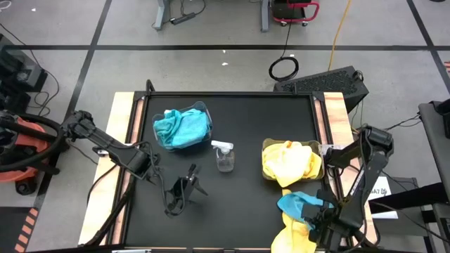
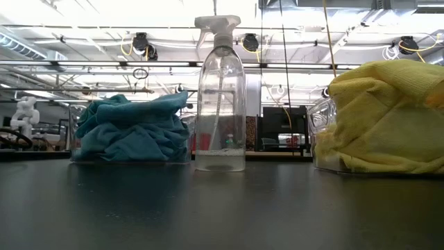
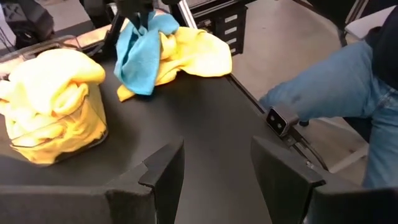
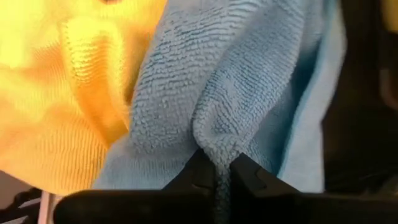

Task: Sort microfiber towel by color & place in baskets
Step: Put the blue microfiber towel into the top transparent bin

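A turquoise blue microfiber towel (image 1: 295,204) lies on a yellow towel (image 1: 295,235) at the table's near right corner. My right gripper (image 1: 314,211) stands over them, pointing down, shut on the blue towel (image 4: 249,81). One clear basket (image 1: 184,128) at the far left holds blue towels. The other basket (image 1: 290,163), on the right, is heaped with yellow towels. My left gripper (image 1: 185,188) hovers open over the near middle of the table, with nothing between its fingers (image 3: 165,168). My right gripper pinches a raised fold of the blue towel (image 4: 219,152) between its two fingertips, coming from above and pointing down. The cloth is drawn up into a peak at the fingers (image 3: 140,18). Its lower part (image 3: 140,81) still rests on the table and against the yellow towel (image 3: 193,53).
A clear spray bottle (image 1: 223,156) stands upright between the two baskets, mid-table. A person's leg in jeans (image 3: 336,87) is beyond the table's near edge. Bare black tabletop (image 1: 239,211) lies between my two grippers.
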Controlling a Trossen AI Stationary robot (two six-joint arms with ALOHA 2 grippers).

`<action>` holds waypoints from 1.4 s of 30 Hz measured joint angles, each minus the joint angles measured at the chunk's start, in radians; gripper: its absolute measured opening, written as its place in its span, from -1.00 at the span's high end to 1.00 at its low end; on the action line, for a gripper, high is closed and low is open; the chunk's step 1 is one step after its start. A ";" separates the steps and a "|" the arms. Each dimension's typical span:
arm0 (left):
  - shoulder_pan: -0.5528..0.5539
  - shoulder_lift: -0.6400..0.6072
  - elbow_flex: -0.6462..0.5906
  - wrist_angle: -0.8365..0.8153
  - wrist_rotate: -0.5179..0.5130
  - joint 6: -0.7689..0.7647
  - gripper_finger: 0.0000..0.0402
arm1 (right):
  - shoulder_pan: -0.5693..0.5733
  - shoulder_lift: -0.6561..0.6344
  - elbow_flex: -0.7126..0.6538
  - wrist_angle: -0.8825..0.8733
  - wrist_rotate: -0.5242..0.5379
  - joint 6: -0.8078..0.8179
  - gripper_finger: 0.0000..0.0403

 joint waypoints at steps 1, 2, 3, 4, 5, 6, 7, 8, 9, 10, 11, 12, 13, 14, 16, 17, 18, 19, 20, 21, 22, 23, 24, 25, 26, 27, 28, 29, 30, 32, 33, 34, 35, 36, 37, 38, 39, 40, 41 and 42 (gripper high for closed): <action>0.000 0.000 0.000 0.003 -0.005 0.003 0.04 | 0.000 -0.019 0.000 -0.013 0.018 0.008 0.98; -0.001 0.000 0.000 0.004 -0.009 0.005 0.04 | 0.000 -0.042 0.000 -0.023 0.042 0.014 0.98; -0.001 0.000 0.000 0.004 -0.016 0.005 0.04 | 0.000 -0.064 0.000 -0.031 0.071 0.015 0.99; -0.001 0.000 0.000 0.004 -0.022 0.005 0.04 | -0.001 -0.086 0.000 -0.036 0.101 0.015 0.99; -0.001 0.000 0.000 0.004 -0.025 0.007 0.04 | -0.001 -0.108 0.000 -0.044 0.132 0.015 0.99; -0.001 0.000 0.000 0.004 -0.027 0.014 0.04 | -0.001 -0.130 0.000 -0.057 0.167 0.015 0.99; -0.001 0.000 0.000 0.004 -0.028 0.024 0.04 | -0.001 -0.151 0.000 -0.068 0.202 0.013 0.99; -0.001 0.000 0.000 0.005 -0.031 0.029 0.04 | -0.001 -0.171 0.000 -0.077 0.236 0.005 0.99; -0.001 0.000 0.000 0.007 -0.039 0.036 0.04 | -0.001 -0.192 0.000 -0.083 0.274 -0.006 0.99; -0.001 0.000 0.000 0.014 -0.048 0.046 0.04 | -0.001 -0.210 0.000 -0.092 0.311 -0.016 0.99; -0.001 0.000 0.000 0.023 -0.055 0.052 0.04 | -0.001 -0.228 0.000 -0.100 0.349 -0.031 0.99; -0.001 0.000 0.000 0.032 -0.057 0.056 0.04 | -0.001 -0.247 0.000 -0.101 0.381 -0.042 0.99; 0.000 0.000 0.000 0.042 -0.058 0.063 0.04 | -0.001 -0.265 0.000 -0.100 0.408 -0.058 1.00; 0.000 0.000 0.000 0.049 -0.058 0.074 0.04 | -0.003 -0.283 0.000 -0.099 0.429 -0.072 1.00; 0.000 0.000 0.000 0.053 -0.058 0.078 0.04 | -0.006 -0.315 0.000 -0.096 0.461 -0.093 1.00; 0.000 0.000 0.000 0.053 -0.058 0.079 0.04 | -0.007 -0.330 0.000 -0.092 0.473 -0.101 1.00; 0.001 0.000 0.000 0.053 -0.058 0.080 0.04 | -0.007 -0.343 0.000 -0.087 0.482 -0.112 1.00; 0.002 0.000 0.000 0.053 -0.058 0.080 0.04 | -0.007 -0.355 0.000 -0.078 0.490 -0.128 0.99; 0.002 0.000 0.000 0.053 -0.058 0.080 0.04 | -0.007 -0.365 0.000 -0.067 0.505 -0.146 0.99; 0.002 0.000 0.000 0.053 -0.058 0.080 0.04 | -0.007 -0.374 0.000 -0.056 0.521 -0.163 0.98; 0.002 0.000 0.000 0.053 -0.058 0.080 0.04 | -0.007 -0.382 0.000 -0.047 0.534 -0.177 0.98; 0.002 0.000 0.000 0.054 -0.059 0.080 0.04 | -0.007 -0.390 0.000 -0.036 0.540 -0.191 0.97; 0.002 0.000 0.000 0.054 -0.059 0.080 0.04 | -0.007 -0.396 0.000 -0.020 0.542 -0.207 0.96; 0.002 0.000 0.000 0.055 -0.059 0.076 0.04 | -0.007 -0.400 0.000 -0.002 0.544 -0.221 0.95; 0.002 0.000 0.000 0.056 -0.059 0.076 0.04 | -0.007 -0.402 0.000 0.013 0.544 -0.236 0.94; 0.002 0.000 0.000 0.056 -0.059 0.076 0.04 | -0.007 -0.403 0.000 0.021 0.551 -0.250 0.92; 0.002 0.000 0.000 0.057 -0.059 0.076 0.04 | -0.007 -0.404 0.000 0.024 0.565 -0.254 0.90; 0.002 0.000 0.000 0.058 -0.059 0.076 0.04 | -0.007 -0.404 0.000 0.025 0.579 -0.255 0.87; 0.002 0.000 0.000 0.058 -0.059 0.075 0.04 | -0.007 -0.404 0.000 0.025 0.590 -0.256 0.83; 0.002 0.000 0.000 0.059 -0.059 0.073 0.04 | -0.007 -0.399 0.001 0.025 0.596 -0.256 0.74; 0.002 0.000 0.000 0.060 -0.059 0.073 0.04 | -0.007 -0.395 0.001 0.025 0.595 -0.256 0.69; 0.002 0.000 0.000 0.062 -0.059 0.073 0.04 | -0.007 -0.391 0.001 0.025 0.595 -0.258 0.64; 0.002 0.000 0.000 0.065 -0.059 0.073 0.04 | -0.007 -0.389 0.001 0.025 0.594 -0.267 0.59; 0.002 0.000 0.000 0.067 -0.059 0.073 0.04 | -0.007 -0.387 0.001 0.026 0.593 -0.268 0.55; 0.002 0.000 0.000 0.069 -0.059 0.073 0.04 | -0.007 -0.382 0.001 0.029 0.591 -0.270 0.54; 0.001 0.000 0.000 0.073 -0.059 0.073 0.04 | -0.007 -0.376 0.001 0.031 0.588 -0.270 0.54; 0.001 0.000 0.000 0.077 -0.059 0.072 0.04 | -0.007 -0.369 0.001 0.032 0.586 -0.271 0.57; 0.001 0.000 0.000 0.080 -0.059 0.072 0.04 | -0.007 -0.362 0.001 0.033 0.583 -0.277 0.64; 0.001 0.000 0.000 0.083 -0.059 0.072 0.04 | -0.007 -0.353 0.001 0.033 0.581 -0.285 0.73; 0.001 0.000 0.000 0.083 -0.059 0.072 0.04 | -0.007 -0.345 0.001 0.034 0.581 -0.297 0.84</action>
